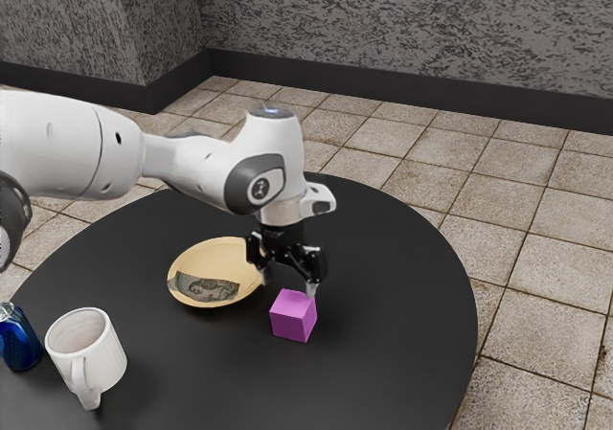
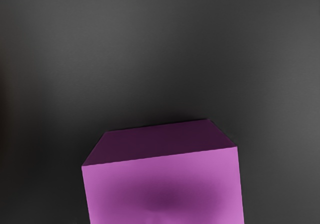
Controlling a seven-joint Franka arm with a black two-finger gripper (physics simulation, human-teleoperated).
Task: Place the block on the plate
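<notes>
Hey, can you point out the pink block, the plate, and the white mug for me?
Pink block (image 1: 293, 316): exterior view, on its side facing the camera.
Plate (image 1: 216, 255): exterior view, on its bare inner surface above the picture lying in it.
White mug (image 1: 99, 355): exterior view, on its outer wall.

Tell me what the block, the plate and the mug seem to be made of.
The block looks like smooth plastic or painted wood: even magenta faces, crisp edges, no visible grain. The plate seems a low-sheen ceramic or plastic, pale yellow and smooth, though its look doesn't settle which. The mug is probably glazed ceramic, judging by its white, finely ribbed wall and thick handle.
</notes>
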